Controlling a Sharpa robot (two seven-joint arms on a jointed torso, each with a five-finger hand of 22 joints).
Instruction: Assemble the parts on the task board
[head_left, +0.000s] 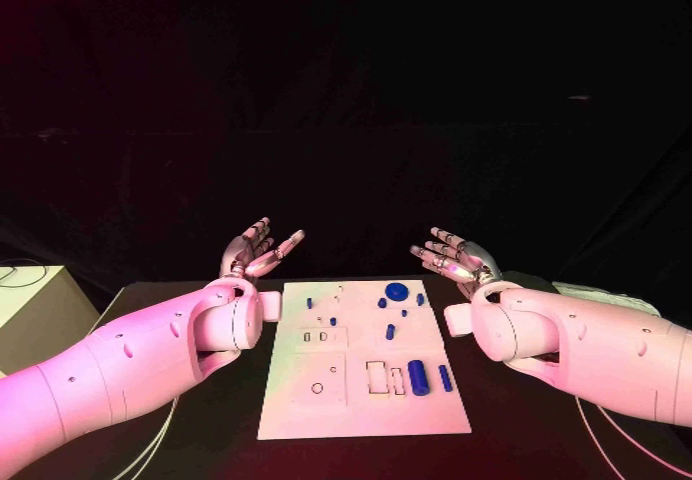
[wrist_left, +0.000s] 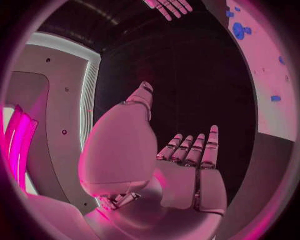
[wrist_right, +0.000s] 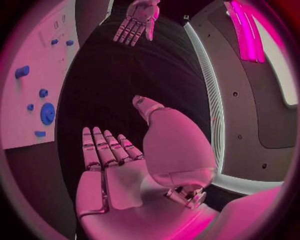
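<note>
The white task board (head_left: 303, 415) lies flat in the middle of the black table, with several small blue parts on it: a round disc (head_left: 397, 291) near its far edge and two upright-lying cylinders (head_left: 418, 377) toward its right side. My left hand (head_left: 257, 250) is raised beyond the board's far left corner, palm facing inward, fingers spread, holding nothing. My right hand (head_left: 456, 256) is raised beyond the far right corner, likewise open and empty. The left wrist view shows my left hand (wrist_left: 187, 165) and the board (wrist_left: 269, 75); the right wrist view shows my right hand (wrist_right: 109, 160), the board (wrist_right: 31, 75) and the disc (wrist_right: 47, 113).
A pale box (head_left: 32, 310) stands off the table at the left. Cables (head_left: 152, 445) hang by the table's left side. Black table surface (head_left: 216, 420) lies on both sides of the board.
</note>
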